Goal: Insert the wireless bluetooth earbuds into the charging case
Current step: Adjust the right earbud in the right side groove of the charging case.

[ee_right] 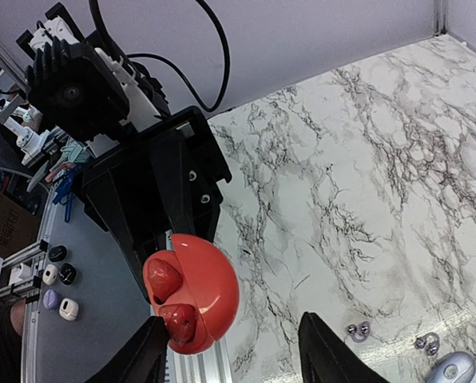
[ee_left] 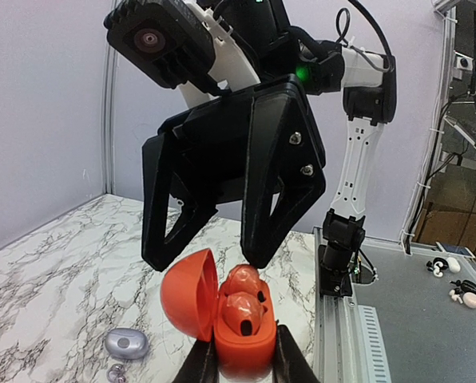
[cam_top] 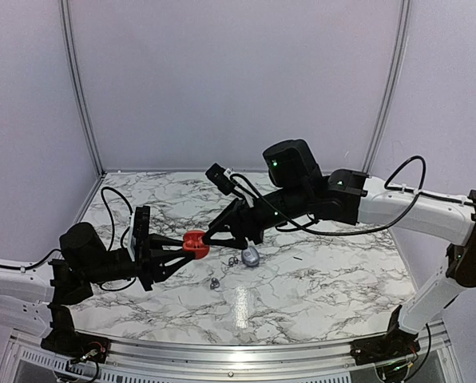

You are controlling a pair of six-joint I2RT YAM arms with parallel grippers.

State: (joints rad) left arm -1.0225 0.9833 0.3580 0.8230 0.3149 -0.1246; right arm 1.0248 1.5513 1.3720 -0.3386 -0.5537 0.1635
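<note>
Now left hand (ee_left: 244, 364) grips red case (ee_left: 246, 339) holding earbuds (ee_left: 243, 308); right hand (ee_left: 207, 262) half open right by it.

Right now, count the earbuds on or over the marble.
4. Two red buds sit in the held red case; two silvery buds lie on the marble. More may be hidden.

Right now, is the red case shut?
No, the red case has its lid swung open, and two red buds show inside.
</note>
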